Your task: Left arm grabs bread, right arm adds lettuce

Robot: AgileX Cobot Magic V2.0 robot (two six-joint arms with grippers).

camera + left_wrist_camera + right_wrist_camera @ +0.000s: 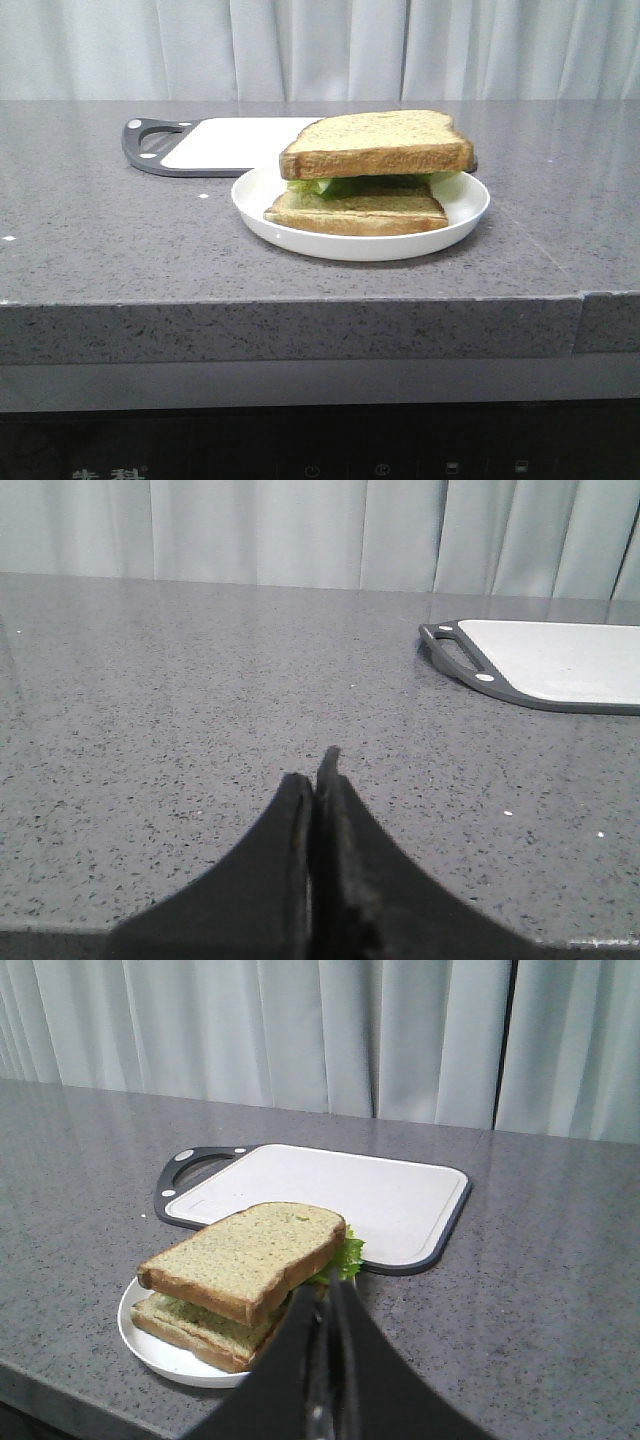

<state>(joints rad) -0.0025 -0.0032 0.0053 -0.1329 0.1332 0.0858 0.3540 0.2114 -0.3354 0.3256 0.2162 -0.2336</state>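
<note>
The bread (377, 143) lies on top of the lettuce (330, 186) and a lower slice (357, 211), all on the white plate (466, 215). Behind the plate sits a cutting board (222, 142) on the desk (100, 250). Only the wrist views show the hands: the left hand (318, 780) and the right hand (325, 1305) are both pressed closed and hold nothing.
</note>
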